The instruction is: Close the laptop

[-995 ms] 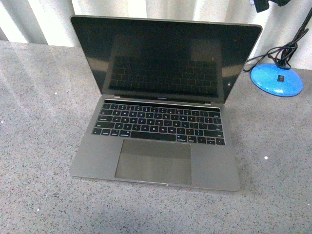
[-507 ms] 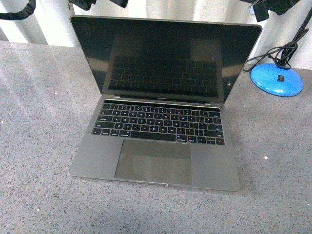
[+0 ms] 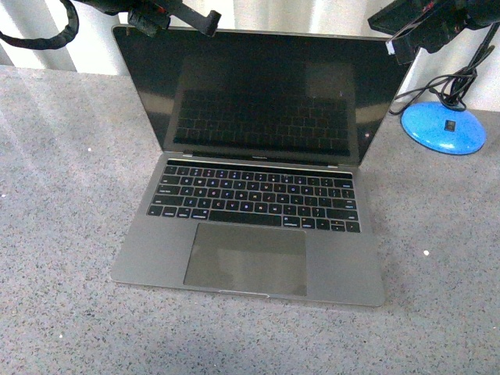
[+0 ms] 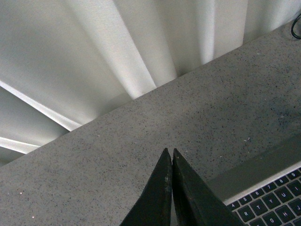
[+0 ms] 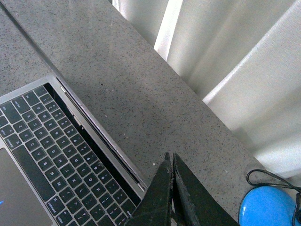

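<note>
Bright, soft light through the curtain (image 3: 273,14) past the far edge of the table (image 3: 62,297); curtain's blown out in the front view. Pale sheen on the far-left corner. Laptop (image 3: 250,195) screen is glossy and mirrors its own keys. Shadows faint. Front view slightly soft and grainy; wrist views sharper.

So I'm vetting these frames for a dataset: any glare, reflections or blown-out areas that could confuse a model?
Front view: the glossy screen of the laptop mirrors its keyboard; the table has a pale sheen at left. Left wrist view: the curtain is soft grey, its folds clear, behind the left pincer. Right wrist view: keys crisp, curtain bright, right pincer a dark silhouette.
</note>
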Controlling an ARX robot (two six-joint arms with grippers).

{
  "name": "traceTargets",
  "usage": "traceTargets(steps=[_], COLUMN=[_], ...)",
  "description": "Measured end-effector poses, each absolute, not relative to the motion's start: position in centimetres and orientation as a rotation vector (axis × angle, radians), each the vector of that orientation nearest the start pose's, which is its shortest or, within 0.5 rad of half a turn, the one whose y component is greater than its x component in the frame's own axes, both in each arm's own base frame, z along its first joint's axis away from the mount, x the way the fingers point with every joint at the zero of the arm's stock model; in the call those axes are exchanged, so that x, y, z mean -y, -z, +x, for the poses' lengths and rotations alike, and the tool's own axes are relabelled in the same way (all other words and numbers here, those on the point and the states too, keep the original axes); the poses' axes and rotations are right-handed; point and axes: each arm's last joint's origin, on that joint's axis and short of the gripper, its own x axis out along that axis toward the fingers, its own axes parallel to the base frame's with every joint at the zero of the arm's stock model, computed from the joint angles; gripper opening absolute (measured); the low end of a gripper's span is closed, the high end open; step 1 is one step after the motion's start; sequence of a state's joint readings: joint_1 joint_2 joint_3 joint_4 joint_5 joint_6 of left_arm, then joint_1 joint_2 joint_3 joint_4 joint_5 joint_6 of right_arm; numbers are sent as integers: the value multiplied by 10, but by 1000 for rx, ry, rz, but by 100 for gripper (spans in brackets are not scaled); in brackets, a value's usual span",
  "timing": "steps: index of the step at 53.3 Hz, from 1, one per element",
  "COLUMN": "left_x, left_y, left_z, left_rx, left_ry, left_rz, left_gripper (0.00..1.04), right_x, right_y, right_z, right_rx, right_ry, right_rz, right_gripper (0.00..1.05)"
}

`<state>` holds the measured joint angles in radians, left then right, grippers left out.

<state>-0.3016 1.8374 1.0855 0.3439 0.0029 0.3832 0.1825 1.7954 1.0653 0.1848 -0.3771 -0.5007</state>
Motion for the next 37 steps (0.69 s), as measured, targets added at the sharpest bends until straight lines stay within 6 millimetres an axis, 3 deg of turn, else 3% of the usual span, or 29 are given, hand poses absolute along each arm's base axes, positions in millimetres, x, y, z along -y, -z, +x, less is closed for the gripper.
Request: traceTargets(steps=[19, 37], left_x=[124, 128], left_y=[-188, -179], left_z=[374, 366], left_rx=[-369, -393], left_ry=[408, 449], left_rz=[441, 445], left_gripper=[4, 4], right_x=[-77, -76], right_y=[-189, -175], right_z=[375, 360], right_rx=[-403, -438], right_ry=[-670, -679], right_rz=[-407, -386], right_gripper=[1, 1])
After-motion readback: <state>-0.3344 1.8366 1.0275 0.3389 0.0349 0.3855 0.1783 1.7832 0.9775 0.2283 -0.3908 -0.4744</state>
